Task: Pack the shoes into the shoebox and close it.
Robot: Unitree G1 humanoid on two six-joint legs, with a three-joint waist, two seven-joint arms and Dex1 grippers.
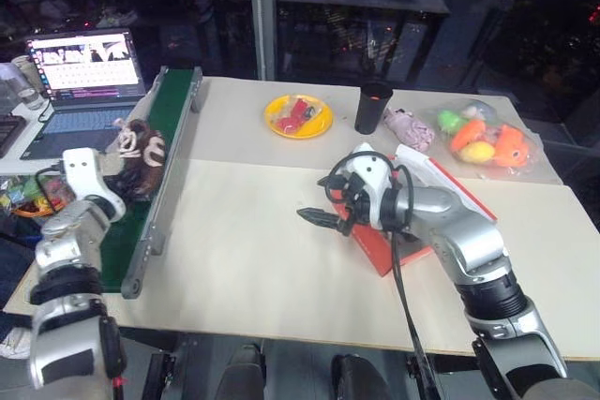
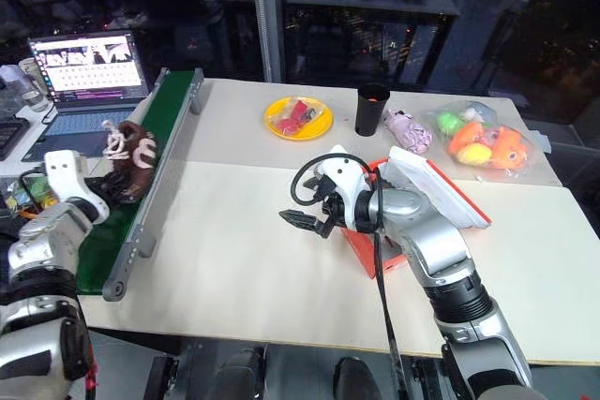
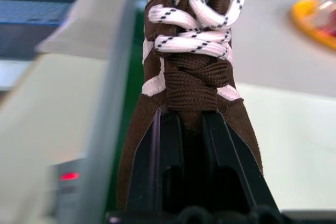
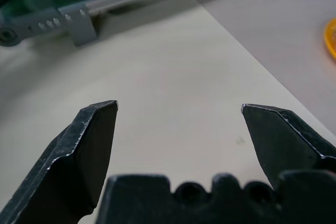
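Left gripper (image 3: 191,129) clamped on a brown shoe (image 3: 191,61) by its tongue, over the green conveyor (image 1: 169,152). Right gripper (image 1: 314,218) spread wide and empty above the table (image 1: 253,259), right of the conveyor, just left of the red shoebox (image 1: 389,250).

Laptop (image 1: 82,72), yellow plate (image 1: 298,116), black cup (image 1: 372,107)

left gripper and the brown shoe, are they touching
Touching. In the left wrist view the left gripper has its black fingers pressed against the tongue end of the brown shoe, closed on it with no gap.
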